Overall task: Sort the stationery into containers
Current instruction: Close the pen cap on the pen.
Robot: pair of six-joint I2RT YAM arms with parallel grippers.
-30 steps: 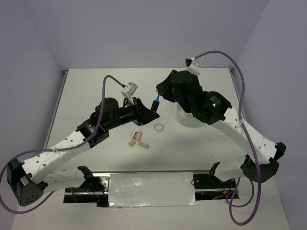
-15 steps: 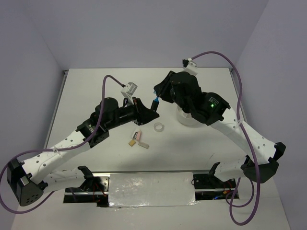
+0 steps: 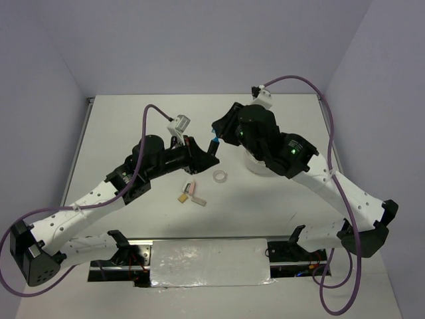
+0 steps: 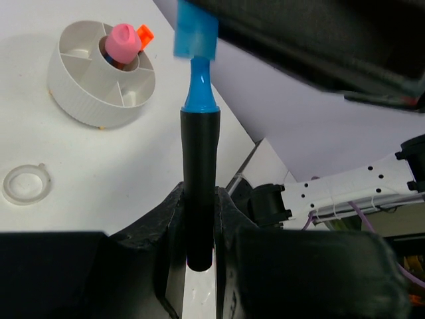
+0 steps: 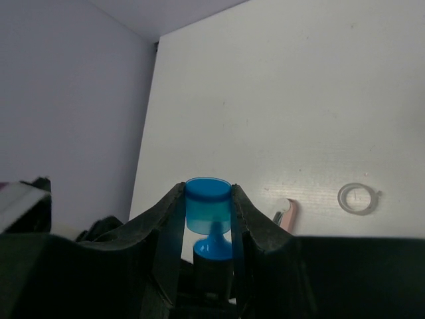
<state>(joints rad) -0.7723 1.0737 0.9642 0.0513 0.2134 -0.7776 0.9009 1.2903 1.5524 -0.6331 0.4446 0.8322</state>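
Marker (image 4: 200, 166), black barrel w/ blue nib, is held off the worktop (image 3: 133, 119). The left end effector (image 4: 199, 216) is clamped shut on the barrel, nib pointing away from it. Blue cap (image 5: 208, 207) is pinched in the right end effector (image 5: 207, 193), in line w/ the nib & right at its end; can't tell if the nib sits inside. The two meet mid-air over the worktop's middle, just left of the tub (image 4: 99, 86). Tub stands on the worktop, mostly hidden under the right arm in the top view. Its centre holds a pink cylinder (image 4: 125, 41) & an orange tip (image 4: 144, 32); other compartments in view look bare. Ring (image 3: 220, 176) lies flat near the tub. Eraser (image 3: 196, 193) & tan piece (image 3: 182, 197) lie just beside each other, closer to the bases.
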